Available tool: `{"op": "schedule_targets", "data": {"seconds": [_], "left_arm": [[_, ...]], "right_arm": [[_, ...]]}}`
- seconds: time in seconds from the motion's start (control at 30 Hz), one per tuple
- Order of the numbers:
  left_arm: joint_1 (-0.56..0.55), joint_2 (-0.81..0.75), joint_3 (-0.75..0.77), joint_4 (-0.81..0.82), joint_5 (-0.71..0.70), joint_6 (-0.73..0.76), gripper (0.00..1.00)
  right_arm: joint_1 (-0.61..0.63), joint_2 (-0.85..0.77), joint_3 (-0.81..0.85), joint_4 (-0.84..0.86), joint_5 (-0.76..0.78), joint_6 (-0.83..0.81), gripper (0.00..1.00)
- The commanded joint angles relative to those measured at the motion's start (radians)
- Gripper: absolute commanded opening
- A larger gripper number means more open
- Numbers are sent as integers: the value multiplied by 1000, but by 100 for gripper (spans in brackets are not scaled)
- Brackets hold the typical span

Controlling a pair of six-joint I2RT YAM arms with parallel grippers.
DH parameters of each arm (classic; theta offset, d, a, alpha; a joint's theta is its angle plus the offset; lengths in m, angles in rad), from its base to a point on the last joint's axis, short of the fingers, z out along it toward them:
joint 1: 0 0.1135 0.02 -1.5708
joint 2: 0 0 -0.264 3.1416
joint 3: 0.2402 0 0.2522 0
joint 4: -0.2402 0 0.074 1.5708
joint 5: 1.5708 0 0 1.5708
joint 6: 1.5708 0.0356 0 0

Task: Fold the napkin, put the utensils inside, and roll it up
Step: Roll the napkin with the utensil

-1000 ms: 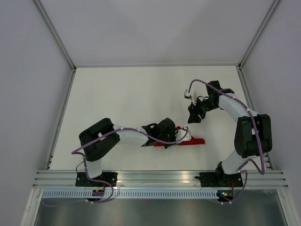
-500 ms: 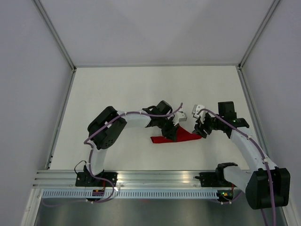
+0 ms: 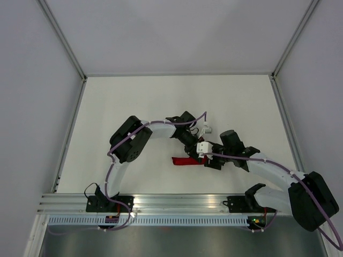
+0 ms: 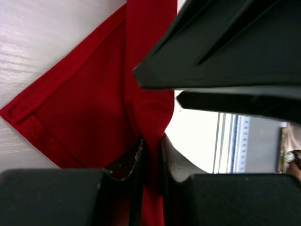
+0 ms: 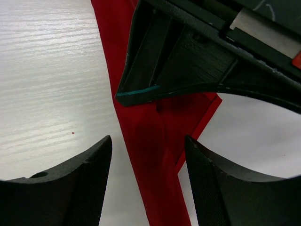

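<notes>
I see my left gripper (image 4: 151, 153) pinching the napkin (image 4: 84, 103) (a raised fold); the right gripper (image 5: 148, 160) hangs wide apart over it.

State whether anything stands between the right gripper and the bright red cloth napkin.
Nothing visible does: the bright red cloth napkin lies bare between the open fingers of the right gripper. The left gripper, pinching the same cloth, sits close ahead.

Both arms same build: left arm (image 3: 131, 145), right arm (image 3: 270, 170), with white links, black joint housings, purple cables (image 3: 161, 122) tied along. Black base plates (image 3: 110, 203). Right gripper (image 5: 148, 141) fingers (image 5: 70, 188) matte black, curved.
</notes>
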Motion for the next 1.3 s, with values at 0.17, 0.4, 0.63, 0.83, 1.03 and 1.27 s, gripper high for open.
{"op": "schedule_targets", "data": {"seconds": [0.17, 0.4, 0.63, 0.83, 1.03, 1.27], "left_arm": [[1, 68, -1, -104, -57, -27, 2], [4, 74, 8, -102, -55, -39, 3], [15, 48, 8, -83, -45, -53, 21], [30, -5, -4, -38, -23, -80, 38], [64, -84, -50, 29, -6, -113, 43], [124, -174, -126, 89, -40, -165, 44]], "right_arm": [[84, 97, 18, 113, 70, 43, 67], [98, 149, 42, 94, 67, 54, 59], [98, 192, 55, 62, 58, 56, 30], [96, 226, 64, 16, 53, 31, 16], [66, 251, 102, -76, -3, -4, 12], [-22, 361, 217, -250, -121, -98, 11]]}}
